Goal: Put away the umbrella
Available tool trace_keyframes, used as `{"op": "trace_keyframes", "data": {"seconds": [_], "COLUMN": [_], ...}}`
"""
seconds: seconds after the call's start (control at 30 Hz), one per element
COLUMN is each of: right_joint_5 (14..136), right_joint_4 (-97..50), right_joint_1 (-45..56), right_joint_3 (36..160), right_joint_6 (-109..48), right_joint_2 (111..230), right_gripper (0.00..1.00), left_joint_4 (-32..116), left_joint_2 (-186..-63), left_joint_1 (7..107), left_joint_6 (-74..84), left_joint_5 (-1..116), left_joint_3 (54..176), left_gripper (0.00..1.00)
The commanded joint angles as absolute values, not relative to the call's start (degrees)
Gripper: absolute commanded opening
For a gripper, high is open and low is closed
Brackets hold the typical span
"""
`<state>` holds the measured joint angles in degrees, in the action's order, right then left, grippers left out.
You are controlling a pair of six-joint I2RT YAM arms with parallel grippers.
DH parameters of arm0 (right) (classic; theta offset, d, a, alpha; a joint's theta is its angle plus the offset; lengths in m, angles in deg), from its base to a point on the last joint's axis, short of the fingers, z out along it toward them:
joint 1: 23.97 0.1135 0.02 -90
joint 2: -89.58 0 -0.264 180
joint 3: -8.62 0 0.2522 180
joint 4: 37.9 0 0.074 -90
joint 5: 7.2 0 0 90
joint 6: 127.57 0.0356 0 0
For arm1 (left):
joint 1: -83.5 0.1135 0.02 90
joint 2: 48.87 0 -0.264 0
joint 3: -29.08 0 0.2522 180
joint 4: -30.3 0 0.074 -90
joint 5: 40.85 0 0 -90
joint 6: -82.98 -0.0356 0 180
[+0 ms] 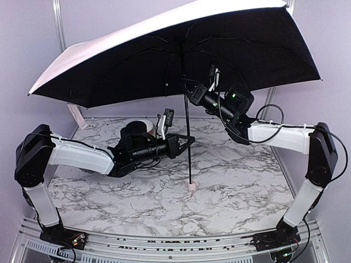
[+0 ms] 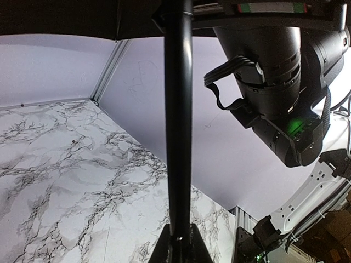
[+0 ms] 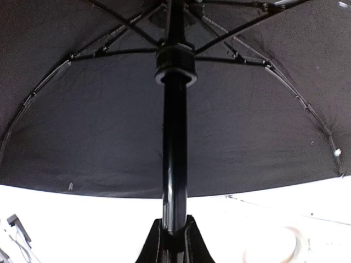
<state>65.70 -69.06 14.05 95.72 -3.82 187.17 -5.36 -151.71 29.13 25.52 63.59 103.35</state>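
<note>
The umbrella [image 1: 181, 49] stands open and upright over the table, pale pink outside, black lining underneath. Its thin black shaft [image 1: 187, 126] runs down to the small pale pink handle knob [image 1: 191, 186], which hangs above the marble. My left gripper [image 1: 189, 140] is shut on the shaft at mid height; the shaft shows in the left wrist view [image 2: 178, 126] between my jaws [image 2: 182, 246]. My right gripper [image 1: 189, 93] is shut on the shaft higher up, just under the runner [image 3: 175, 63], with the shaft [image 3: 174, 159] clamped between its jaws [image 3: 174, 235].
The marble table [image 1: 230, 181] has a wall behind and metal frame posts at the back corners [image 1: 74, 115]. A round white and black object [image 1: 143, 127] sits behind my left arm. The canopy overhangs both arms.
</note>
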Motion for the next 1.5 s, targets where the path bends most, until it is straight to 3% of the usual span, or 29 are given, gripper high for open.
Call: {"op": "trace_keyframes", "data": {"seconds": [0.0,0.17,0.23,0.33,0.63,0.73,0.83,1.07,1.23,1.33,1.47], "right_joint_5": [71.75,75.01,76.07,77.02,74.40,73.74,73.17,71.62,73.44,76.60,72.47], "right_joint_4": [-67.88,-68.83,-68.89,-69.86,-75.67,-79.19,-77.49,-77.76,-77.07,-73.05,-70.83], "right_joint_1": [13.08,14.72,15.52,17.17,19.53,20.03,20.17,20.15,20.15,20.15,18.75], "right_joint_3": [93.81,91.06,90.37,89.42,87.40,85.31,85.71,85.69,85.71,86.87,88.66], "right_joint_6": [-7.87,-8.93,-10.05,-12.87,-18.24,-19.38,-19.91,-19.18,-19.09,-22.57,-26.19], "right_joint_2": [184.63,181.53,180.54,179.42,179.23,178.67,178.47,178.01,177.73,177.10,176.76], "right_gripper": [0.00,0.00,0.00,0.00,0.00,0.00,0.00,0.00,0.00,0.10,0.45], "left_joint_4": [-11.22,-11.22,-11.22,-11.22,-2.48,-0.39,-0.28,-0.10,-0.09,-0.08,-0.06], "left_joint_2": [-147.86,-148.70,-148.79,-148.72,-149.72,-150.67,-151.78,-152.69,-152.04,-151.29,-150.88], "left_joint_1": [27.87,28.84,29.90,32.30,35.11,35.67,35.75,36.12,35.97,35.33,34.74], "left_joint_6": [22.43,24.70,26.44,30.03,27.26,26.61,26.94,27.97,29.60,30.52,31.16], "left_joint_5": [68.24,73.53,76.24,79.40,81.12,81.51,82.92,84.93,84.03,82.38,82.04], "left_joint_3": [104.26,106.70,107.63,108.75,113.52,114.62,115.65,117.26,116.64,116.05,115.67], "left_gripper": [0.00,0.40,0.49,0.57,0.66,0.61,0.48,0.04,0.00,0.00,0.00]}}
